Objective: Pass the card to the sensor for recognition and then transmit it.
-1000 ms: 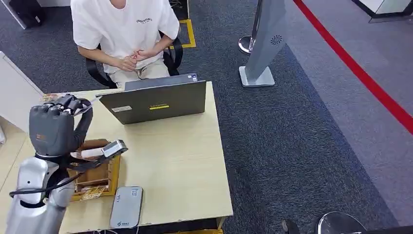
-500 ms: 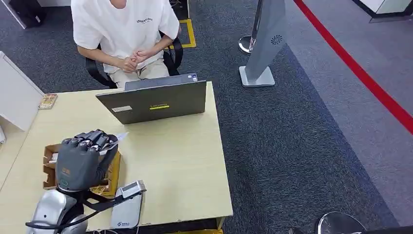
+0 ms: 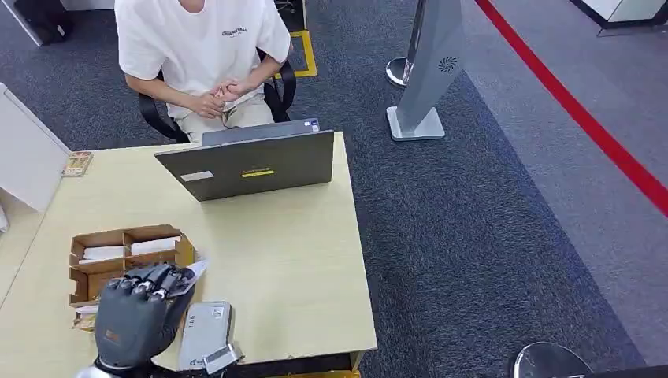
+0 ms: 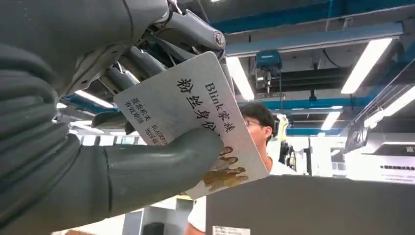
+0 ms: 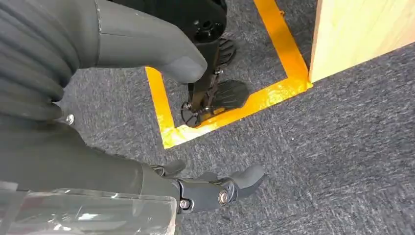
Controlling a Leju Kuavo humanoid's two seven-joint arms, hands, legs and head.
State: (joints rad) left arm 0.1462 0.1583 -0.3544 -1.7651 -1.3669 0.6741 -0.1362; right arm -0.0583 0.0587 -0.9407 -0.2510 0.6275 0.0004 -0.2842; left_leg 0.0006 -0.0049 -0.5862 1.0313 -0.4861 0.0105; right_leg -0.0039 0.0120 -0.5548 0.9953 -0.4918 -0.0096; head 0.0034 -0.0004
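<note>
At lower left, the left hand (image 3: 140, 316) pinches the card (image 4: 195, 117) beside the sensor (image 3: 205, 332); right hand (image 5: 147, 147) hangs spread

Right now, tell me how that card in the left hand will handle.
The card looks stiff: it stays flat past the thumb. It is probably light, being thin. Its glossy face may slip, since the left hand pinches it only by thumb and fingers.

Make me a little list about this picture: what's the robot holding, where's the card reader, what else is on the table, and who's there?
Held: left robot hand grips a card
Other hand: right robot hand hangs over the carpet, holding nothing
Card reader: grey box at the table's near edge, right beside the hand
Also on table: laptop, cardboard tray
Who: a person seated behind the laptop
</note>
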